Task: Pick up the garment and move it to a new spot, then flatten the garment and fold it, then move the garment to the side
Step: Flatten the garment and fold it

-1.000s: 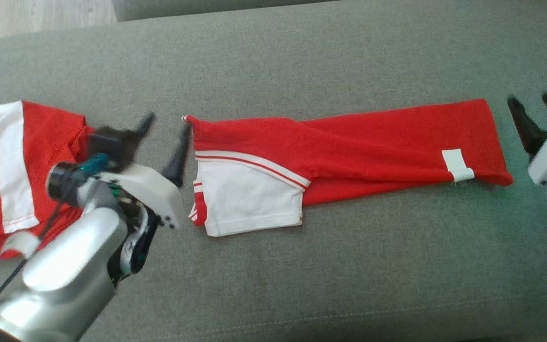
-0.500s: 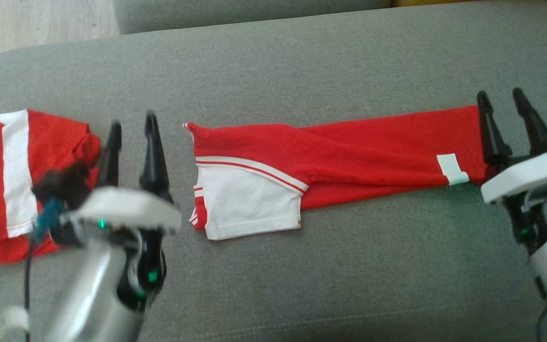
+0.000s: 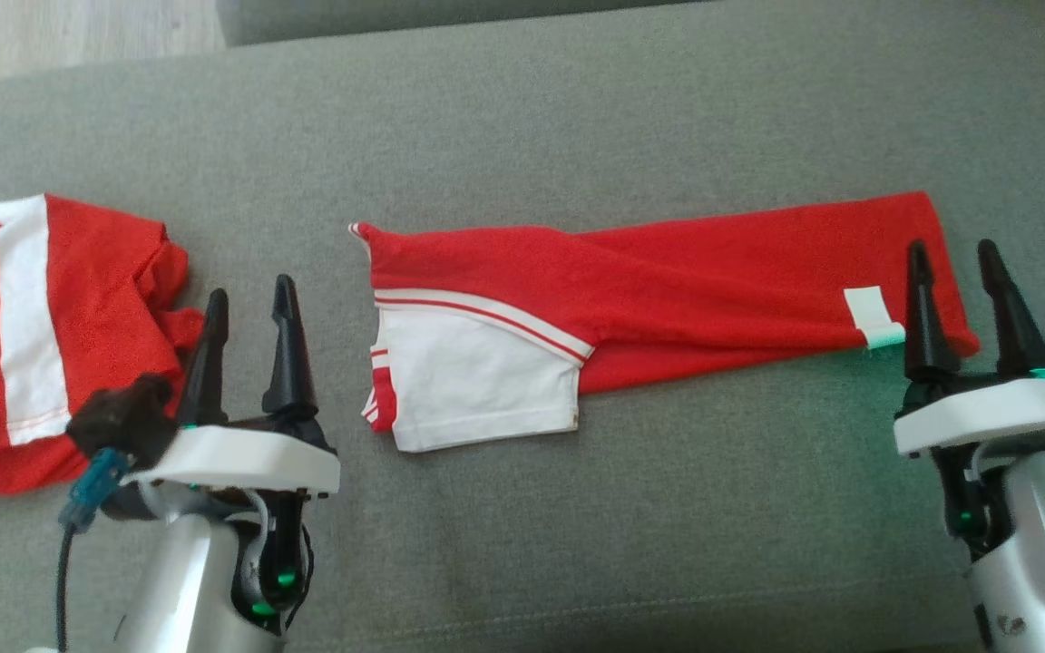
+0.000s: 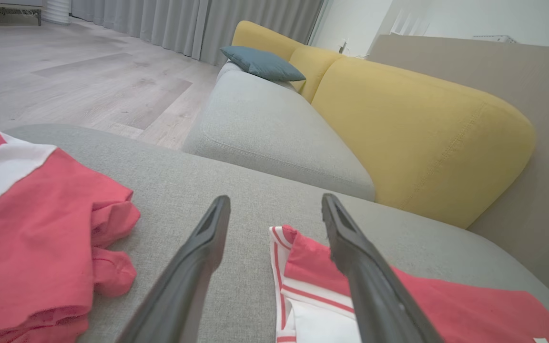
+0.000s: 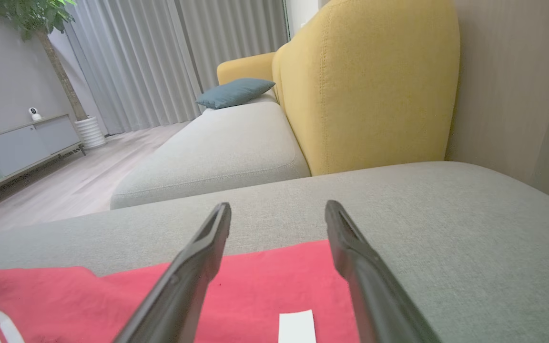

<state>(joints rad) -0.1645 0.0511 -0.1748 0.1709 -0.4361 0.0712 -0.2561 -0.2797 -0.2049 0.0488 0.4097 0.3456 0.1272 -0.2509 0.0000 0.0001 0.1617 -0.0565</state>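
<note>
Fingers (image 3: 291,354) on our left gripper (image 3: 251,288) were spread apart and held nothing. They pointed away from us, over the bare grey sofa seat (image 3: 577,118), between two pieces of clothing. Our right gripper (image 3: 952,247) also had its fingers spread, with nothing in them. It pointed the same way and sat at the right end of the garment (image 3: 668,290), just beside one small white tag (image 3: 867,313). We could not tell if it touched the cloth.

We counted two grippers, each with two dark fingers. We counted two red and white pieces of clothing. The garment lay long and flat in the middle of the seat. The other red cloth (image 3: 78,299) lay bunched at the left, apart from it.
</note>
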